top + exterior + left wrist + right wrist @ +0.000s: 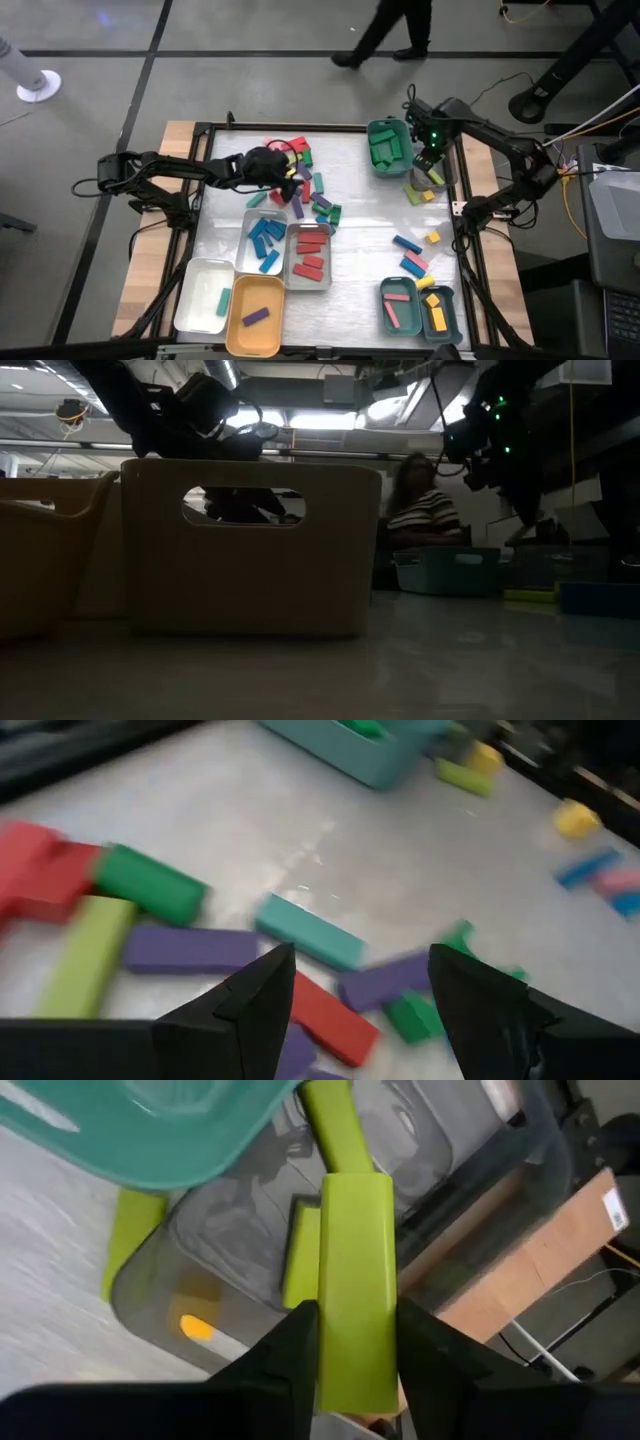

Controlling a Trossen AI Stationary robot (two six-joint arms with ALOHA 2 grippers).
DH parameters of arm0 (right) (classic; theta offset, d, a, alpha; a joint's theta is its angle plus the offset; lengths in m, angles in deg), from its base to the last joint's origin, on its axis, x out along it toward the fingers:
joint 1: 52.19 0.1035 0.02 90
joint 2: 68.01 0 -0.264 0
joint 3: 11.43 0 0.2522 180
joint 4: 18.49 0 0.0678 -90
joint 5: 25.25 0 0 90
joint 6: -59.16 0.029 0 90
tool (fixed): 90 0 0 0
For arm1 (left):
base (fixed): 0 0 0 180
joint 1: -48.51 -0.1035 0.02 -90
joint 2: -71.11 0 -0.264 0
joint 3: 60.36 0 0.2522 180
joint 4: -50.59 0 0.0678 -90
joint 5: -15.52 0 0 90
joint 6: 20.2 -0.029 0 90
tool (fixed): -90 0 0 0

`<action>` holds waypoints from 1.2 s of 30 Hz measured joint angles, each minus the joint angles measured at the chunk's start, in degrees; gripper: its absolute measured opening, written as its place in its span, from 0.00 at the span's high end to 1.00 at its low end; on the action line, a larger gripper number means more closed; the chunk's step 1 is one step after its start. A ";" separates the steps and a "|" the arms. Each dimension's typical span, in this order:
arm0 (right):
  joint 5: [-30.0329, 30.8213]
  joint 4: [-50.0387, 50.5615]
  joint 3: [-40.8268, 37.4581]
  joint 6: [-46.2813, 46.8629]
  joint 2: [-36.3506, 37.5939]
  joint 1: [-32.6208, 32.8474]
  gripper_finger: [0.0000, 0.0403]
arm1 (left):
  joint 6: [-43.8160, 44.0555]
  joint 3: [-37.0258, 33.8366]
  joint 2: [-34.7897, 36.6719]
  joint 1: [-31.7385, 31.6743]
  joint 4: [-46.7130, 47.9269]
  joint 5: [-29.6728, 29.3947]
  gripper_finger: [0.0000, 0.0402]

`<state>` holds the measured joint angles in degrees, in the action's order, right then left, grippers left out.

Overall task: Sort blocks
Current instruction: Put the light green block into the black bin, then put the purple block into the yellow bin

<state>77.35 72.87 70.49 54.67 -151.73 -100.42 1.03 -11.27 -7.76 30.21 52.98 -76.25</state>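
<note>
1. The right gripper is closed on a lime block and holds it above the clear grey tray, which sits just beside the teal tray at the far right of the table. The left gripper has its fingers apart with nothing between them, and hovers over the loose pile of blocks, which lies to the left of the teal tray.

2. The table is the largest thing. From the loose pile toward the near edge stand a blue-filled tray, a red-filled tray, a white tray and an orange tray. Some blocks lie loose on the near right side.

3. I think the risk is at the release. The lime block hangs near the rim where the grey tray meets the teal tray. If the fingers open here, the block may hit the rim and bounce out, or fall in the wrong tray. Other lime blocks already lie inside, so it could also land on them and tip.

4. On the left, the pile is dense: a purple block, a teal block and a red block touch or nearly touch. Closing there may catch two blocks or push neighbours away.

5. Open room is in the middle of the table, between the teal tray and the near trays. The grey tray is close to the table's right edge, so little space remains there.
</note>
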 joint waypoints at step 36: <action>-0.74 -6.51 -4.96 -3.74 0.00 -0.17 0.44 | -42.78 16.17 -8.11 -7.85 14.35 5.87 0.46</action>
<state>76.61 66.36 65.53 50.93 -151.73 -100.59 -41.76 4.90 -15.87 22.36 67.32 -70.38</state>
